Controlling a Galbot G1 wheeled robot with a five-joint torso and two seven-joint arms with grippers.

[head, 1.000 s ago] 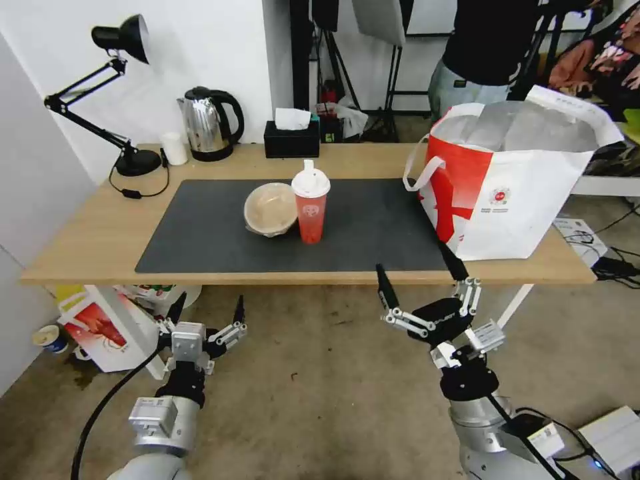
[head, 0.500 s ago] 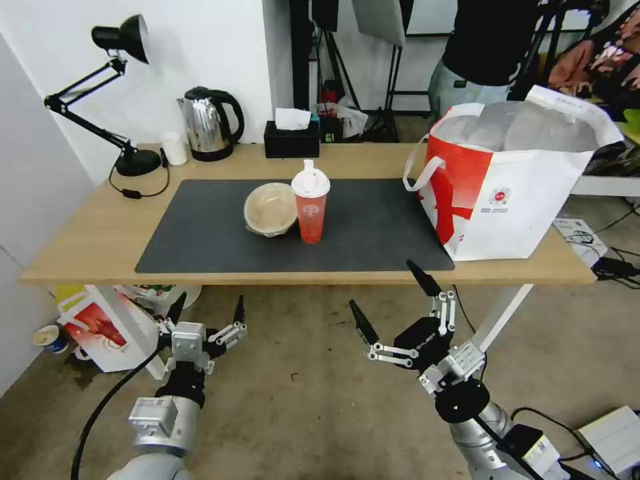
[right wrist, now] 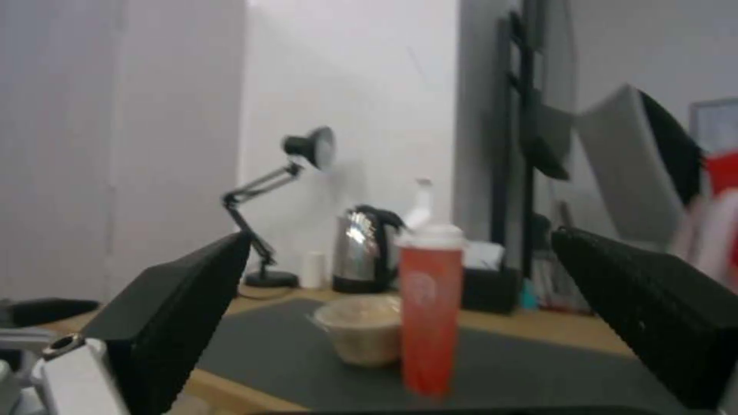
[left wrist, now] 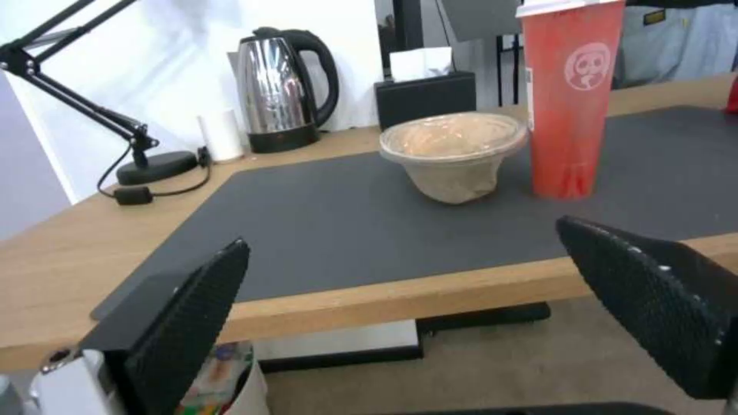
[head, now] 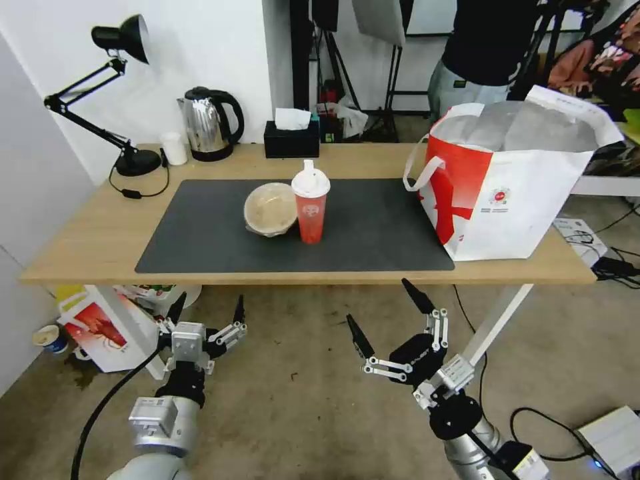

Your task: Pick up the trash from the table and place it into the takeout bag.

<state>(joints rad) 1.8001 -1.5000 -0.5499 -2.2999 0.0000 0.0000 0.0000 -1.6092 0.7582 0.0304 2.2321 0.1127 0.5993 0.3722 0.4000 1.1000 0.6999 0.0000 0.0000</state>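
We see the red drink cup point(head: 311, 205) standing up straight on the dark grey mat point(head: 220, 233) in the middle of the counter point(head: 87, 233). The beige round lidded container point(head: 271, 209) sits just beside it, on the cup's left. The big white-and-red takeout bag point(head: 513, 180) stands open at the right end of the counter, and we can see its silver lining. At the back of the counter are a black desk lamp point(head: 117, 87), a shiny kettle point(head: 210, 123), a small white cup point(head: 175, 148) and a black tissue box point(head: 291, 138).

Our right end effector point(head: 385, 312) hangs in front of the front edge of the counter, over the floor, with its fingers spread wide and nothing in them. Our left end effector point(head: 207, 310) sits high over the floor, near the counter's left side, fingers spread too and holding nothing.
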